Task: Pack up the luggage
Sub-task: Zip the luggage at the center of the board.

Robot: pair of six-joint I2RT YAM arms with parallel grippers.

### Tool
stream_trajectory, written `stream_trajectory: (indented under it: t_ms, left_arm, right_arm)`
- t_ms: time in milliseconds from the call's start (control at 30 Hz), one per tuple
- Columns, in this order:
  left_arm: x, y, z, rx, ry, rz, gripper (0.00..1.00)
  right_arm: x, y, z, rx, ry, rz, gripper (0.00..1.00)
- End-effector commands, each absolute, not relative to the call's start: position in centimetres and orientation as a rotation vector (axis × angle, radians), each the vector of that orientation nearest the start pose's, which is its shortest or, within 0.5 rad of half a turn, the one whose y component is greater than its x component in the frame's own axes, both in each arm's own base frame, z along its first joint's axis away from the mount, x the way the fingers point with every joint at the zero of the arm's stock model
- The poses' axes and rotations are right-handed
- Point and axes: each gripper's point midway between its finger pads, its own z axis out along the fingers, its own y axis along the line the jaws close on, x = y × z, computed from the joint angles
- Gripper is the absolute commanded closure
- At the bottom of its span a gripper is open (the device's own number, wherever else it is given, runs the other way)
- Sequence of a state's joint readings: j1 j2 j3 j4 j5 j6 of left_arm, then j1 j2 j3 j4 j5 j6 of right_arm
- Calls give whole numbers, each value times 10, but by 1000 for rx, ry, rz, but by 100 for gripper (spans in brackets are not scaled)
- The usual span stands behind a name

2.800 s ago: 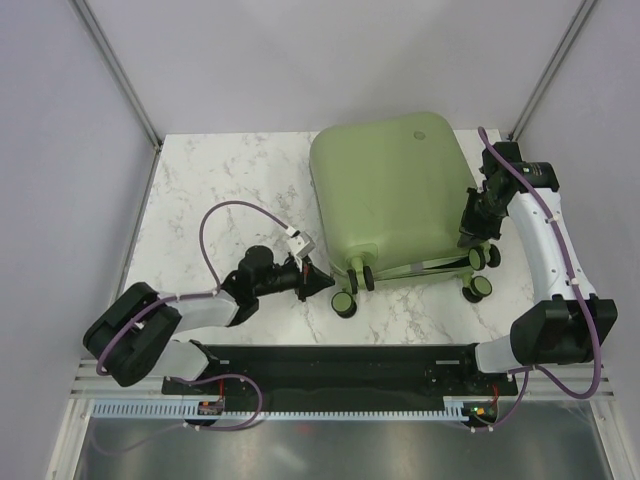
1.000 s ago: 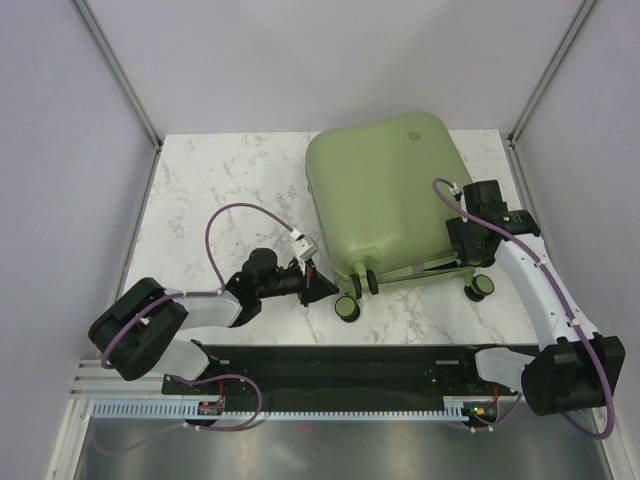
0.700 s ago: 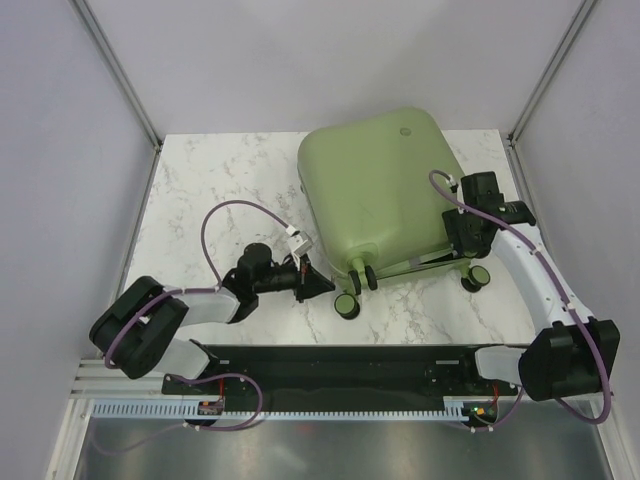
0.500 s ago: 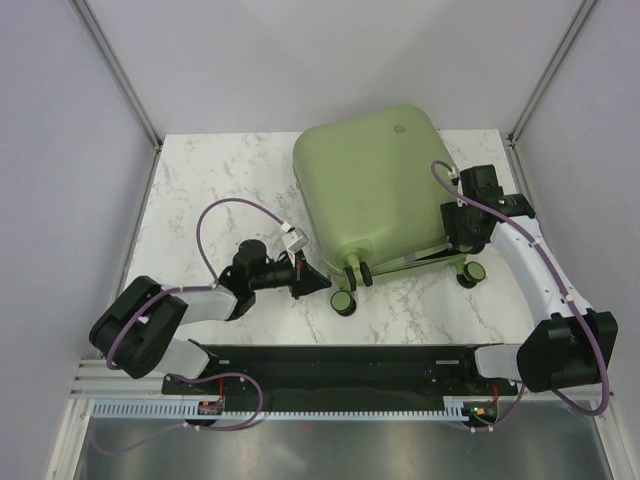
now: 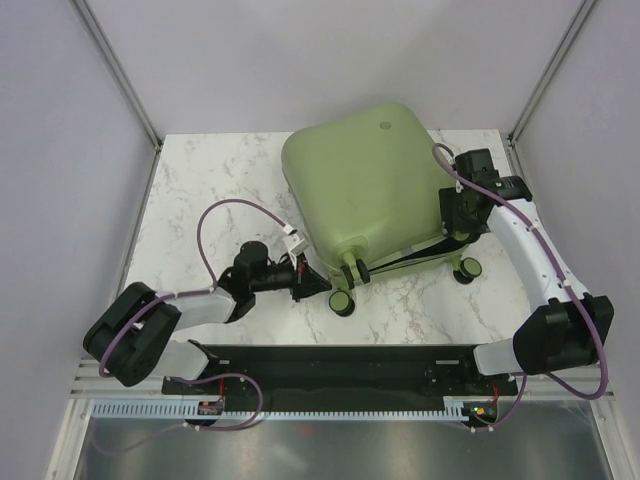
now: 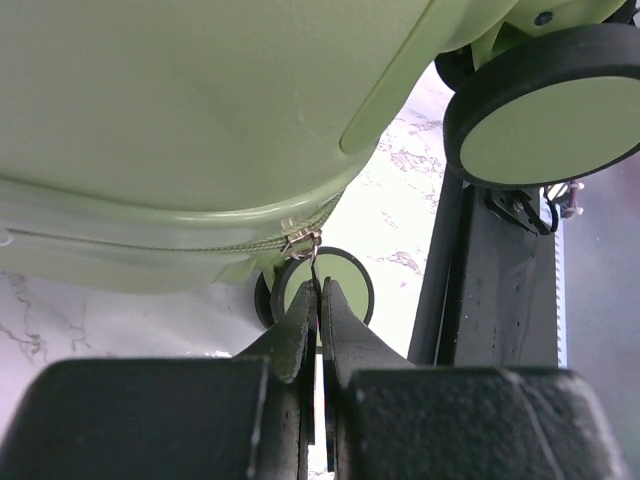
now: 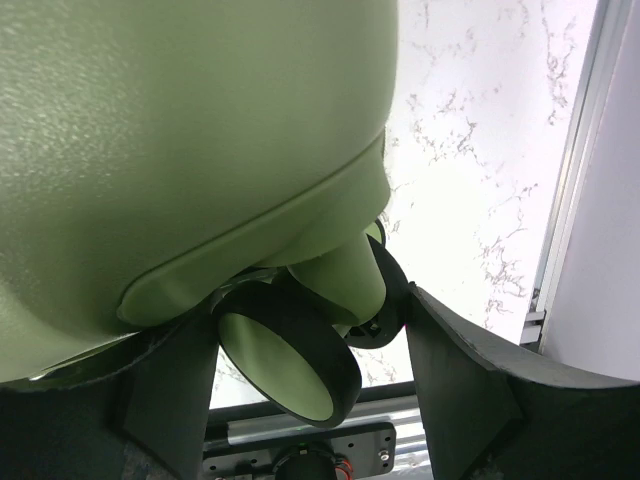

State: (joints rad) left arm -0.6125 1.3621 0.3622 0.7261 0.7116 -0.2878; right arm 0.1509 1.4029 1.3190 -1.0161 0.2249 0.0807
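While the luggage (image 5: 365,180) lay at the table's (image 5: 220,180) far right, the left end effector (image 6: 319,292) pinched its zipper pull (image 6: 303,240); the right end effector (image 7: 305,390) gaped around a wheel (image 7: 280,360). Pulling along the seam looked wisest.

Left end effector (image 6: 320,296), fingers pressed together on the thin metal zipper pull (image 6: 312,262) hanging from the seam of the pale green luggage (image 6: 200,110). One caster wheel (image 6: 545,110) at upper right; a second wheel (image 6: 352,285) behind the fingertips. Marble surface (image 6: 400,210) below.
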Motion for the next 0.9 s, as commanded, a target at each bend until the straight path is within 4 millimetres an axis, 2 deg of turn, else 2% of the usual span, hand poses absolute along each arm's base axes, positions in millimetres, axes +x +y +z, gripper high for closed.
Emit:
stream_trajectory:
  t_ms: [0,133,400,600,800,867]
  left_arm:
    - [163,-308,129,1023,1651,-1394,98]
    - [155,-312,125,1054,1664,-1411,98]
    - [155,-326,133,1060,1650,-1398,98]
    - [145,-341,139,1054,1627,-1450,98]
    - [135,-358,149,960,1609,-1528,98]
    - [136,-363,159,893,1586,-1557,98]
  right_arm:
    - [338,43,213,96,2468,-47,100]
    - [338,42,231,123,2444,-50,100]
    - [327,46,241,159,2444,-19,100]
    - [319,48,239,173,2458,-10,100]
    - [313,49,233,185,2473,0,100]
    - [312,51,231,187,2474,8,100]
